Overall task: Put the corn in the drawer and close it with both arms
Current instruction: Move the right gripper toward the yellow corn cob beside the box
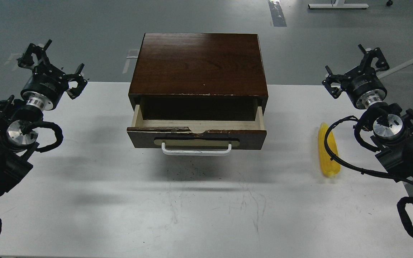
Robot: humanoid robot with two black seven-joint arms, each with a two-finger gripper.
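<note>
One corn (pixel 327 150), one open drawer (pixel 196 138).
My grippers, left (pixel 50 61) and right (pixel 356 68), spread empty; round corn below my right could roll when pinched.

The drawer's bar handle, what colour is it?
White bar handle, on a tan oblong plate; head view.

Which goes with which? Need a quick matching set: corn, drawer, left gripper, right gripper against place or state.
Things:
1. corn
2. drawer
3. left gripper
4. right gripper

States:
A. pulled open, nothing visible inside
B. jaws open, raised near the corn's side
C. lying flat on the table, right of the cabinet
D. jaws open, raised at the far side from the corn

Pairs: 1-C, 2-A, 3-D, 4-B
</note>
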